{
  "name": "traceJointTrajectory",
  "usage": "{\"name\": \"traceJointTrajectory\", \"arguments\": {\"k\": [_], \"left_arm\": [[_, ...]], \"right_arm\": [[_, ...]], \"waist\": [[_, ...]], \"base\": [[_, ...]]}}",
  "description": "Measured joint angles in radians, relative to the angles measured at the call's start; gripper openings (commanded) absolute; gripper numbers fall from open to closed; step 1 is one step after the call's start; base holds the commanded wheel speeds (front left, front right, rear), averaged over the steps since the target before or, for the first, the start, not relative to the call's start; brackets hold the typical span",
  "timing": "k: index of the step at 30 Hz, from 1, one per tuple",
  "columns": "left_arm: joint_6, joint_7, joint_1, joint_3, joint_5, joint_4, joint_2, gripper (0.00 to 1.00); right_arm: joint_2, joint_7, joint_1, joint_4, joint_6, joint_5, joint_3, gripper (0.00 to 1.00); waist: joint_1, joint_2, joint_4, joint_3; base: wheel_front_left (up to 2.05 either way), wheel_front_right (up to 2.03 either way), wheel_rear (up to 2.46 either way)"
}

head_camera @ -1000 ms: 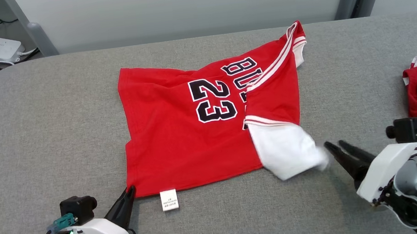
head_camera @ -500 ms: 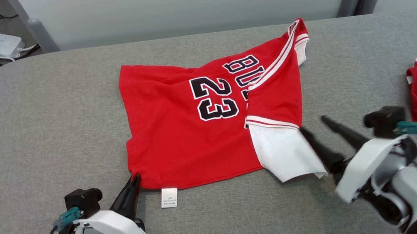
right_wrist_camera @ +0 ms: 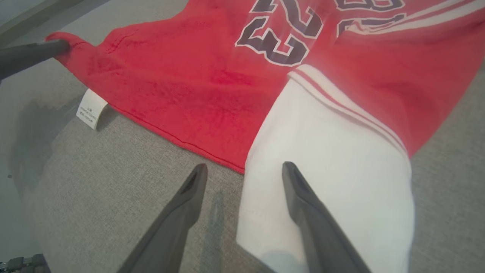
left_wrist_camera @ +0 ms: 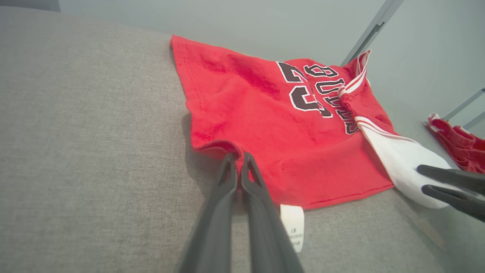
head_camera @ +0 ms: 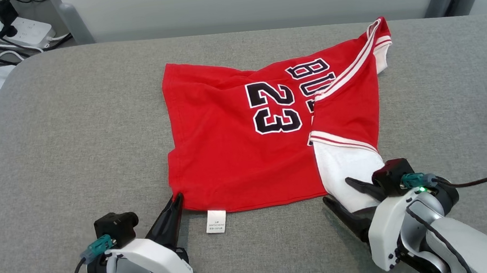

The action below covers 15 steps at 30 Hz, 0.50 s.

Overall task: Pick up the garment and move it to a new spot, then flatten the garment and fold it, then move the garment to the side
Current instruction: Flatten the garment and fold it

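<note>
Head view looks down on the table [head_camera: 66, 128] from above; both wrist views sit low and close, sharing the hem of the jersey [left_wrist_camera: 265, 125].

Bright, diffuse light; soft shadows under the jersey [left_wrist_camera: 273, 125] hem and on the table [right_wrist_camera: 45, 159]. Wrist views bend at edges; near fingers [left_wrist_camera: 213, 227] blur.

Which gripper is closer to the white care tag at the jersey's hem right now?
Left. The left gripper is shut on the jersey corner just beside the tag; the right gripper stands open farther along, around the white sleeve edge.
</note>
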Motion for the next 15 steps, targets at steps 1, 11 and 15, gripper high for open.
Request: {"name": "traceJointTrajectory", "arguments": {"k": [1, 11, 15], "left_arm": [[-0.005, 0.000, 0.000, 0.001, 0.006, 0.000, -0.004, 0.00], [-0.014, 0.000, 0.000, 0.021, 0.034, 0.001, -0.035, 0.00], [-0.015, 0.000, 0.000, 0.029, 0.042, 0.001, -0.038, 0.00]], "right_arm": [[0.005, 0.000, -0.008, 0.021, 0.000, -0.018, -0.002, 1.00], [0.066, -0.009, -0.049, 0.192, 0.000, -0.193, -0.065, 0.98], [0.083, -0.007, -0.054, 0.213, 0.000, -0.220, -0.083, 0.29]], "waist": [[0.0000, 0.0000, 0.005, 0.002], [0.0000, 0.0000, 0.045, 0.027], [0.0000, 0.0000, 0.051, 0.030]], "base": [[0.00, 0.00, 0.00], [0.00, 0.00, 0.00], [0.00, 0.00, 0.00]]}}
